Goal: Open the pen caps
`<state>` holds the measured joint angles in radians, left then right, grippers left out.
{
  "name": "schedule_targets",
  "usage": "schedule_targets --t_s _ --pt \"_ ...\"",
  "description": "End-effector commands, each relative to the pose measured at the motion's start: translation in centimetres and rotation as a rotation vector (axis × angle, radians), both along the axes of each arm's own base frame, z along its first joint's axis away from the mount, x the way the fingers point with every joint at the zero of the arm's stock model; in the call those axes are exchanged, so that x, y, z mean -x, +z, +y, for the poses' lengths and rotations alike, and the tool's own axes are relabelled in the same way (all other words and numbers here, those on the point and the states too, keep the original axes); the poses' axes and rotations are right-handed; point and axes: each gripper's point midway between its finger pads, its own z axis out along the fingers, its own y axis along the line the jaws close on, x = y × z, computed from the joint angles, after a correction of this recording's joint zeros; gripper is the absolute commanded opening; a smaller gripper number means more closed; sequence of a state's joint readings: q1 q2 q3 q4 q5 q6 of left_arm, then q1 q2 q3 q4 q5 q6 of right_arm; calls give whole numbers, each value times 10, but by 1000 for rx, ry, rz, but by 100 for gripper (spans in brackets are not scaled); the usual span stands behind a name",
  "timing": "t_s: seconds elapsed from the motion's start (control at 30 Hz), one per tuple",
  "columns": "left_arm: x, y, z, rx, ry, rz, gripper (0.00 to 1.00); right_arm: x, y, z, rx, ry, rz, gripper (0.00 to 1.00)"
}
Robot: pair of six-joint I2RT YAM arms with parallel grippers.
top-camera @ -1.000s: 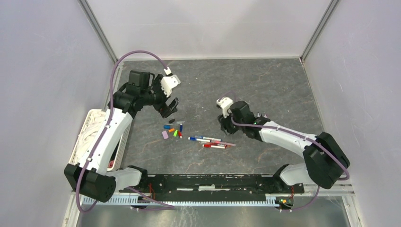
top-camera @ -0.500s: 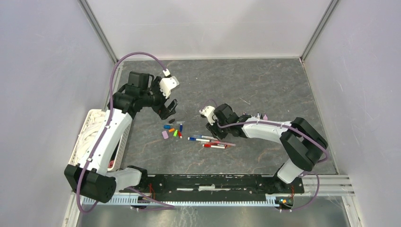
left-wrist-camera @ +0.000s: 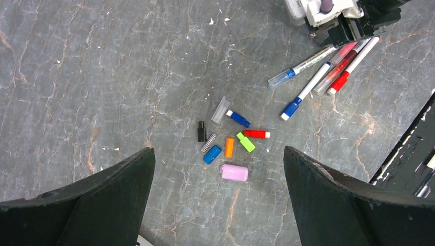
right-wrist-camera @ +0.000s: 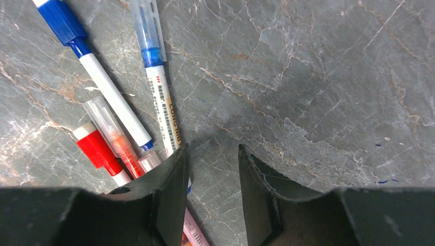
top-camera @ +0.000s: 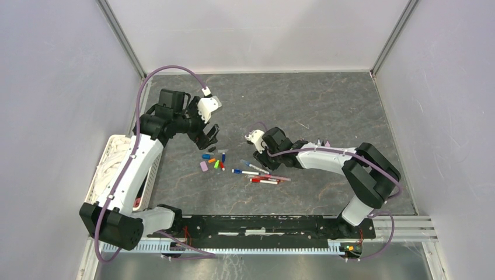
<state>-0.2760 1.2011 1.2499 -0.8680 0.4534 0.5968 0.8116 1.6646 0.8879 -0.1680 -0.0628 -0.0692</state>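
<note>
Pens point(top-camera: 262, 181) lie flat, roughly parallel (long axes left-right).

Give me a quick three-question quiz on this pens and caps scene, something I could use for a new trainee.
1. True or false: the left gripper holds a pen.
2. The fattest loose cap is: A pink, B black, C green.
3. Fill in: the right gripper, jaws apart and empty, is down beside several ____.
Key: 1 false; 2 A; 3 pens.
</note>
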Motion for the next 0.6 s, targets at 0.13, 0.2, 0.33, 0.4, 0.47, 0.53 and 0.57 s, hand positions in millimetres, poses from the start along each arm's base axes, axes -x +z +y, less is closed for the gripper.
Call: schedule_targets --t_s 0.13,0.2,0.33,0.4,0.47,0.53,0.57 --pt "3 8 -4 16 -42 -16 100 -18 55 28 -121 7 -115 47" --pt "4 8 -4 19 -48 -14 100 -13 52 36 -125 37 -96 48" --pt "6 6 -4 16 -50 -4 100 -4 34 39 -85 70 -55 50" --pt "7 6 -4 16 -54 -1 100 -2 24 38 -71 71 -39 50" --pt "8 5 -4 14 -57 0 100 1 17 38 -66 78 -21 50" --pt "9 5 -4 12 -61 -1 100 4 9 36 -52 81 -6 50" --pt "9 5 -3 9 -60 -2 100 4 5 35 -43 82 0 50"
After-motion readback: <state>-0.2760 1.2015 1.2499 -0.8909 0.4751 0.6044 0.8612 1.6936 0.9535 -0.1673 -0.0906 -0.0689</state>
